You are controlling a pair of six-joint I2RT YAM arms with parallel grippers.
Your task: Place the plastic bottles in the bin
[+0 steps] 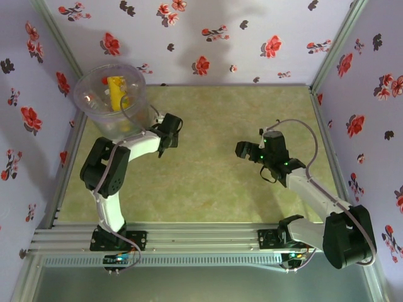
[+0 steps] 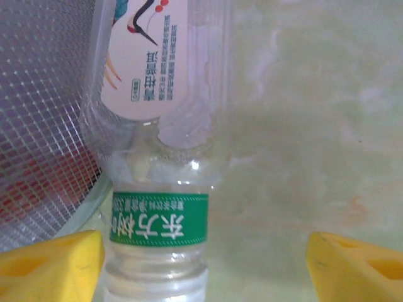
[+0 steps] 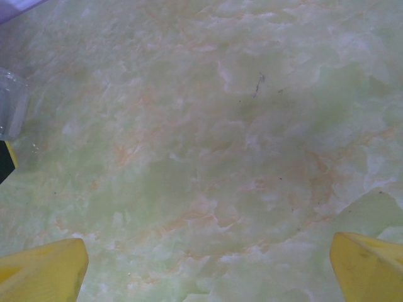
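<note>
A clear plastic bottle (image 2: 160, 126) with a pink-and-white label and a green neck band lies on the table against the bin (image 2: 44, 126). Its neck end points toward my left gripper (image 2: 204, 267). It sits right beside the left yellow finger (image 2: 53, 264), while a wide gap separates it from the right finger (image 2: 359, 264); the jaws are open. From above, the translucent bin (image 1: 88, 104) stands at the far left with a yellow bottle (image 1: 116, 91) inside, and the left gripper (image 1: 169, 133) is beside its right wall. My right gripper (image 1: 247, 151) hovers open over bare table, nothing between its fingers (image 3: 44, 270).
Flowered walls enclose the green marbled table (image 1: 208, 189) on three sides, and an aluminium rail (image 1: 189, 238) runs along the near edge. A bit of clear plastic (image 3: 11, 104) shows at the left edge of the right wrist view.
</note>
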